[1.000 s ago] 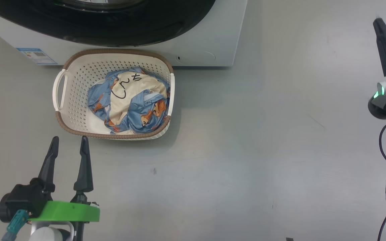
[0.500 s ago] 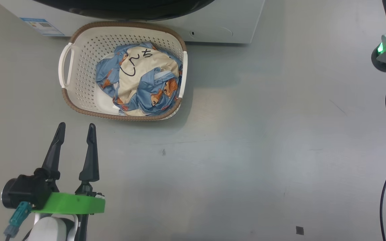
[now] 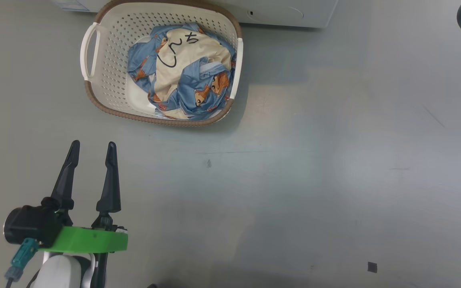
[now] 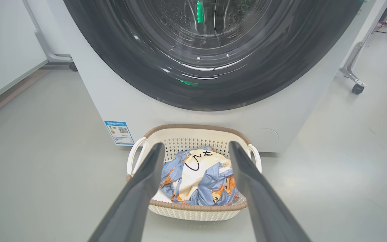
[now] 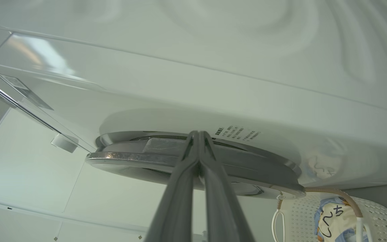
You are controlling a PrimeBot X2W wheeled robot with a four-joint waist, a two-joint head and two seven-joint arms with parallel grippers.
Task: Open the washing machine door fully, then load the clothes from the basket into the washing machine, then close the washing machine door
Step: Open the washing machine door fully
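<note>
Clothes (image 3: 186,68), one bundle, sit in one basket (image 3: 110,48); left fingers (image 3: 109,180) spread apart, right fingers (image 5: 180,188) pressed together.

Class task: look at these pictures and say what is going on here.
The robot's right gripper, shut, is aimed at the rim of the washing machine door, which looks closed. Its left gripper hangs open, short of the basket. The clothes lie in the basket, on the floor before the washing machine.
</note>
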